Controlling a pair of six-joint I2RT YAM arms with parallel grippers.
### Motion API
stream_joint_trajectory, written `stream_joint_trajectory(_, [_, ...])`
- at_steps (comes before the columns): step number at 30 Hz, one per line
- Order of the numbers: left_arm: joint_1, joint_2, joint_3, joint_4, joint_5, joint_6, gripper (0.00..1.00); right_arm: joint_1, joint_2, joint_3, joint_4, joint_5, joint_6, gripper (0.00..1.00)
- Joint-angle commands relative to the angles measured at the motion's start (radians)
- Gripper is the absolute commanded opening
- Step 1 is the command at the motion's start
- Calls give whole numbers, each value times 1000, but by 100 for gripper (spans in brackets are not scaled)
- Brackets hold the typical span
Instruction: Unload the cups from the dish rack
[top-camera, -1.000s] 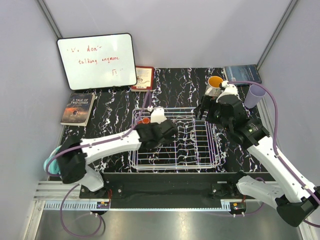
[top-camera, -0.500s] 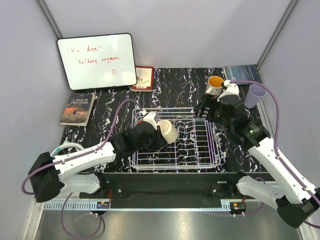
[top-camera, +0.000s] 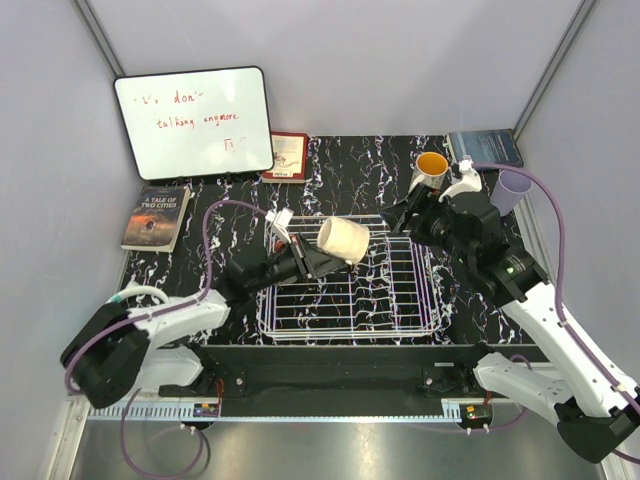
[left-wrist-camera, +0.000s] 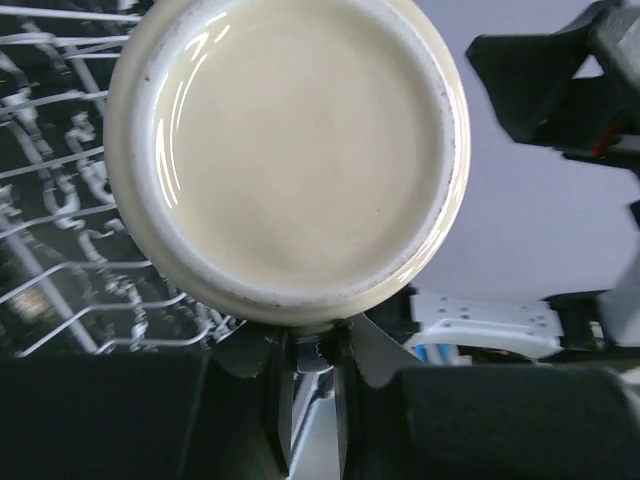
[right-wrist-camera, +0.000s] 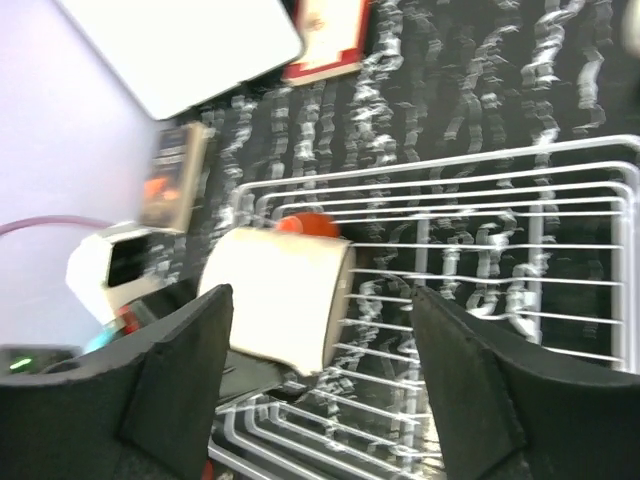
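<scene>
Left gripper (top-camera: 322, 252) is clamping the cream mug (top-camera: 345, 240) and holding it on its side, clear above the rack (top-camera: 432, 290), over the rack's far left part. From the wrist view I am seeing a closed, glazed cream disc, the mug's base by the look of it, with the fingers pinching at its lower edge; exactly what they are biting on I cannot tell. The mug's long axis is running roughly level, in line with the left arm and pointing across toward the right arm.

Right gripper (top-camera: 408, 222) is hanging with its fingers spread wide and nothing between them, at the rack's far right corner, facing the mug from the other side. Something orange-red is showing in the rack just behind the mug; too little of it to name.

Bare table (top-camera: 350, 170) is lying beyond the rack, but I'd guess the mug is going to the right gripper.

An orange cup (top-camera: 431, 164) and a lavender tumbler (top-camera: 511, 189) are standing on the table past the right gripper. On the whiteboard (top-camera: 193, 122) red writing is reading something like "don't… talking anymore". The book (top-camera: 156, 216) beside it is titled "A TALE OF TWO CITIES".
</scene>
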Motion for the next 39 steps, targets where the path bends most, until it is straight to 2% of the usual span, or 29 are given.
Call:
stream_joint_trajectory(1, [19, 114, -14, 664, 115, -238, 0, 4, -31, -9, 106, -164, 87, 82])
stream_joint_trajectory(3, [21, 170, -2, 785, 127, -296, 0, 6, -29, -12, 118, -212, 95, 84])
stream_joint_trajectory(6, [21, 228, 21, 840, 133, -318, 0, 6, -42, -18, 141, -249, 101, 84])
stream_joint_trajectory(12, [21, 271, 94, 832, 156, -317, 0, 4, -48, -43, 149, -298, 123, 84])
stream_joint_trajectory(25, [21, 303, 143, 846, 193, -333, 0, 4, -22, -87, 193, -340, 115, 82])
stream_joint_trajectory(29, [18, 325, 166, 864, 233, -364, 0, 4, 32, -87, 252, -387, 104, 77])
stream_joint_trajectory(32, [15, 354, 190, 894, 271, -396, 0, 4, 69, -78, 293, -413, 98, 69])
stream_joint_trajectory(33, [16, 360, 193, 895, 285, -399, 0, 6, 84, -76, 299, -421, 98, 62])
stream_joint_trajectory(36, [16, 369, 196, 895, 296, -407, 0, 6, 99, -73, 321, -439, 98, 51])
stream_joint_trajectory(37, [15, 372, 198, 895, 299, -407, 0, 4, 99, -75, 325, -441, 96, 44])
stream_joint_trajectory(39, [16, 377, 198, 895, 308, -409, 0, 6, 101, -78, 328, -441, 95, 37])
